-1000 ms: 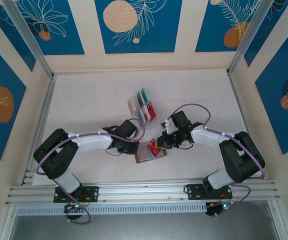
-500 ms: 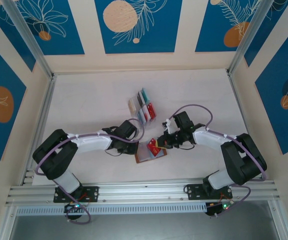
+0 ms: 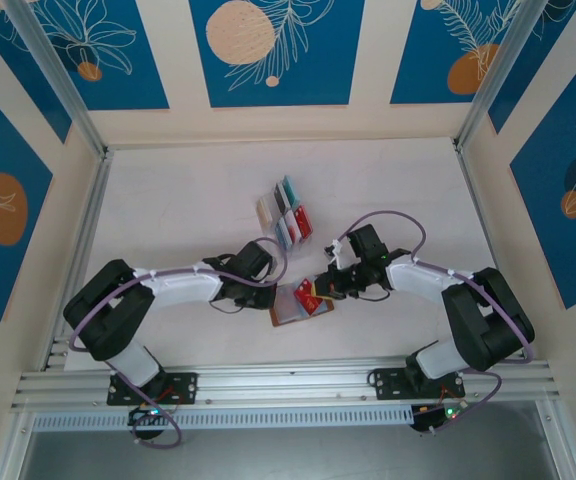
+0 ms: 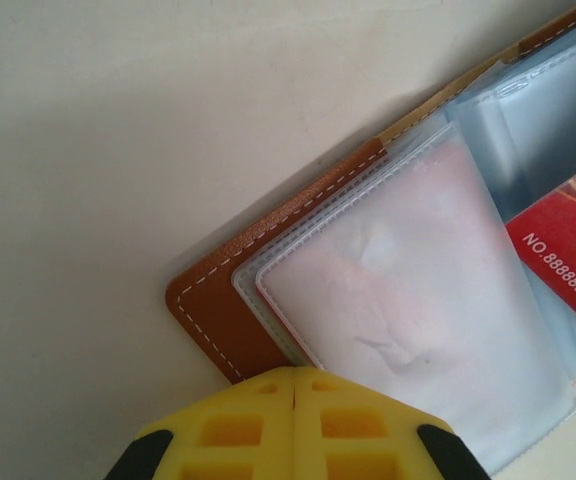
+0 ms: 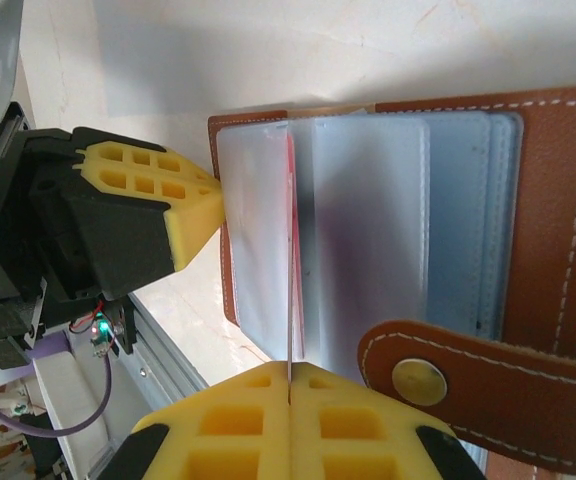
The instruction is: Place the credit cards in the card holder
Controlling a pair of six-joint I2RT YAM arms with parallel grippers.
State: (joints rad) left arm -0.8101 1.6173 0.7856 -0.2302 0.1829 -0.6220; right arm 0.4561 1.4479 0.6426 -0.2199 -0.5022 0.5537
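The brown leather card holder (image 3: 290, 316) lies open on the table near the front, its clear pockets (image 4: 408, 300) facing up. My right gripper (image 5: 290, 378) is shut on a red credit card (image 5: 290, 290), seen edge-on, whose far end sits among the clear sleeves (image 5: 368, 230). That red card (image 4: 568, 260) carries printed numbers. My left gripper (image 4: 295, 372) is shut with nothing between its fingers, its tips at the holder's brown corner (image 4: 218, 305). From above, the left gripper (image 3: 268, 292) and right gripper (image 3: 320, 288) flank the holder.
A clear slotted rack (image 3: 286, 212) with several coloured cards stands further back, at mid-table. The holder's snap tab (image 5: 420, 380) lies close to my right fingers. The aluminium rail (image 3: 288, 385) runs along the near edge. The left gripper's yellow finger (image 5: 168, 205) touches the holder's left side.
My right wrist has shifted very slightly, still with the red card at the holder. The left arm has stayed put.
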